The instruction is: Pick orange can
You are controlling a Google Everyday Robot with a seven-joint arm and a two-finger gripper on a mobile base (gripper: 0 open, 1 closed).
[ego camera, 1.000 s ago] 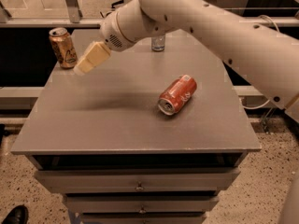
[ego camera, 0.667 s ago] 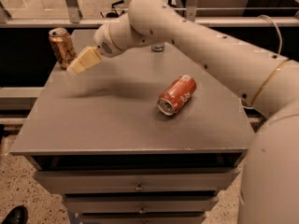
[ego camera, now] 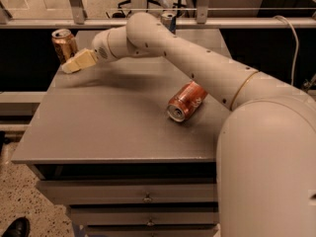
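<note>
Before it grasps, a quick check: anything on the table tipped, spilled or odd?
The red can lies on its side right of the table's middle, top toward the camera; no spill shows. The orange can stands upright at the far left corner, with the gripper close beside it.

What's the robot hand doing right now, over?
Gripper at far-left corner of table, beside orange can. Orange can upright, not lifted. Red can lying mid-table, not in the way. Over.
</note>
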